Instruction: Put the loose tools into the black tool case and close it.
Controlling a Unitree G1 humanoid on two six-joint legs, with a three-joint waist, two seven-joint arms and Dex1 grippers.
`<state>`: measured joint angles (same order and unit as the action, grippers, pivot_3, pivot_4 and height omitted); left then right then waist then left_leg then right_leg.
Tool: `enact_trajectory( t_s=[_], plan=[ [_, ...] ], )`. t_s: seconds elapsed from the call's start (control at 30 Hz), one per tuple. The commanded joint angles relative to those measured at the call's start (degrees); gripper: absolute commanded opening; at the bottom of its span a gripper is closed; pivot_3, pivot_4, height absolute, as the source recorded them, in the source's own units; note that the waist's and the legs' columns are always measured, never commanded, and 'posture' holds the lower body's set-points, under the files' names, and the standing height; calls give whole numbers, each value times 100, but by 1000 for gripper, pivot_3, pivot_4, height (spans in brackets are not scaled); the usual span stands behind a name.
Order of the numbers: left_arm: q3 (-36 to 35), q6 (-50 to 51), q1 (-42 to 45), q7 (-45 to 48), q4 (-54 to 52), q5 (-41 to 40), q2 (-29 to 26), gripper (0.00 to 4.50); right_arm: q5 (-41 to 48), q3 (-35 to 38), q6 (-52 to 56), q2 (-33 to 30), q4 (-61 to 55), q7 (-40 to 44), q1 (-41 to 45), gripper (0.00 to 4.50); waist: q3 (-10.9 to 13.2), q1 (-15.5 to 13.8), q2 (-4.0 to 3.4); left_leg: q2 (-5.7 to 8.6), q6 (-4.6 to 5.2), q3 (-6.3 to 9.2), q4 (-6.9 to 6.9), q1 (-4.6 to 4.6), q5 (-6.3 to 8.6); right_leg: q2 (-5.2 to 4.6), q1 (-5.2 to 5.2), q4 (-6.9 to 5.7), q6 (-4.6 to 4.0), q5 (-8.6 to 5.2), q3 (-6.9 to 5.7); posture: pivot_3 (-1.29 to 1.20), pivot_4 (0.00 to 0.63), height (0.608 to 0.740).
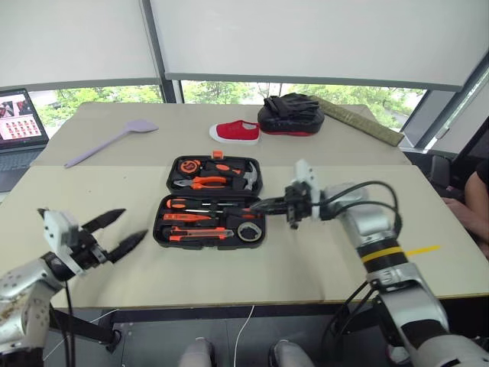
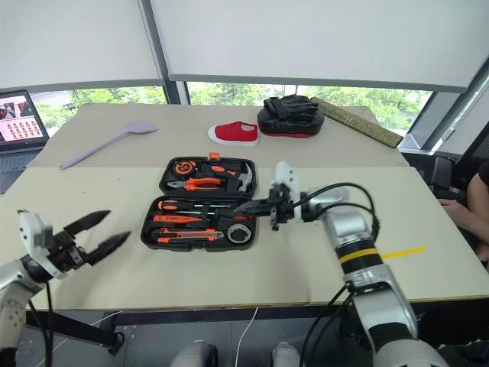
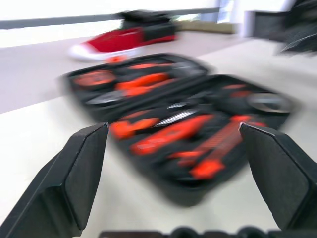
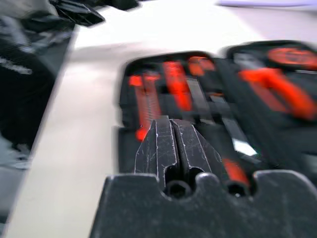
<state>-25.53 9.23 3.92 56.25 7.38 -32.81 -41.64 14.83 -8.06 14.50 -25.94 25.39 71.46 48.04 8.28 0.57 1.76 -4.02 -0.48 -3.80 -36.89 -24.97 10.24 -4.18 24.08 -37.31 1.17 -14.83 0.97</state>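
The black tool case [image 1: 214, 194] lies open flat in the middle of the table. Its near half holds two orange-and-black screwdrivers [image 1: 187, 217], a utility knife [image 1: 197, 234] and a dark tape roll [image 1: 247, 231]. Pliers [image 1: 205, 183] and a hammer [image 1: 248, 176] sit in the far half. My right gripper [image 1: 254, 206] is shut on nothing, pointing left over the right end of the near half; from its wrist the closed fingertips [image 4: 169, 121] hang above the tools. My left gripper [image 1: 131, 226] stands open to the left of the case, fingers [image 3: 74, 173] apart and aimed at it.
A lilac long-handled spoon [image 1: 107, 141] lies at the far left. A red shoe [image 1: 235, 131] and a black padded mitt [image 1: 290, 115] sit behind the case. A laptop [image 1: 19, 118] stands at the left edge, and a person [image 1: 470, 191] sits at the right edge.
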Motion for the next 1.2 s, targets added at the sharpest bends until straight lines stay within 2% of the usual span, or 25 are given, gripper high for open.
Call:
enact_trajectory(
  t_s=[0.03,0.17,0.37,0.5,0.7,0.83,1.03,1.2],
  plan=[
    [200,171,960,-774,1081,585,-182,3716,-718,92,-741,-75,1180,-1073,403,0,1,-1,2,0,1,0,0,2,-2,1,-3,-1,-1,1,0,0,150,740],
    [586,-92,1956,-1145,2255,1177,-118,2205,-1356,-98,-1640,78,2499,-1915,780,0,7,17,11,5,-2,-1,2,-3,-9,0,6,-9,-2,3,2,0,150,740],
    [1317,-502,3237,-1334,3939,2045,19,41,-1764,-180,-2378,498,3709,-2296,1233,0,10,67,15,7,-3,-1,9,-16,-9,-1,21,-21,1,3,3,0,150,740],
    [1609,-849,3779,-995,4671,2267,228,41,-1905,-170,-2711,717,4079,-2396,1429,0,10,78,14,7,-4,-1,10,-19,-9,0,23,-24,1,3,2,0,150,740],
    [1980,-1218,4106,-313,5133,2555,501,41,-2029,-169,-2978,936,4388,-2333,1510,0,10,39,14,8,-7,-1,8,-18,-11,-1,20,-29,2,3,0,0,150,740],
    [2214,-1748,4158,345,5193,2692,617,41,-1805,-10,-2782,1007,4328,-1538,1491,0,11,6,14,13,-8,-1,7,-21,-12,-6,19,-27,4,3,0,0,150,740],
    [2287,-2063,3824,1004,4811,2618,774,41,-1655,92,-2408,674,3787,-609,1066,0,11,14,14,14,-4,0,8,-26,-9,-7,19,-26,8,3,-2,0,150,740],
    [2342,-1776,3144,1340,3786,2435,783,41,-1453,119,-2102,293,2778,-95,406,0,11,14,13,13,-1,1,9,-26,-6,-8,17,-29,9,3,-2,0,150,740]
  ],
)
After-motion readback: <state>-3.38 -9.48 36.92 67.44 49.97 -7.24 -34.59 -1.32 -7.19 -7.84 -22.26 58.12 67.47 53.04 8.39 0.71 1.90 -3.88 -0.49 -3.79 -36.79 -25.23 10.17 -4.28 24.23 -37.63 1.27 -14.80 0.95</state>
